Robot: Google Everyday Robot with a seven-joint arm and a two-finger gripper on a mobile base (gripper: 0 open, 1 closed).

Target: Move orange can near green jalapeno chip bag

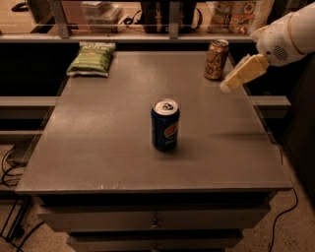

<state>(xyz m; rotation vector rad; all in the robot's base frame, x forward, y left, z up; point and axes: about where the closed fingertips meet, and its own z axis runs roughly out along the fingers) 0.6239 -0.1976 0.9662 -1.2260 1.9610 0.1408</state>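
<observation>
The orange can point(216, 59) stands upright at the far right of the grey table point(113, 133). The green jalapeno chip bag point(92, 59) lies flat at the far left corner. My gripper point(227, 86) comes in from the upper right on a white arm; its tan finger points down-left and its tip is just right of the orange can, a little lower in the picture and apart from it. It holds nothing that I can see.
A dark blue can point(165, 124) with a round logo stands upright in the middle of the table. A shelf rail with bags and boxes point(236, 12) runs behind the table. Drawers point(155, 221) sit below the front edge. Cables lie on the floor at both sides.
</observation>
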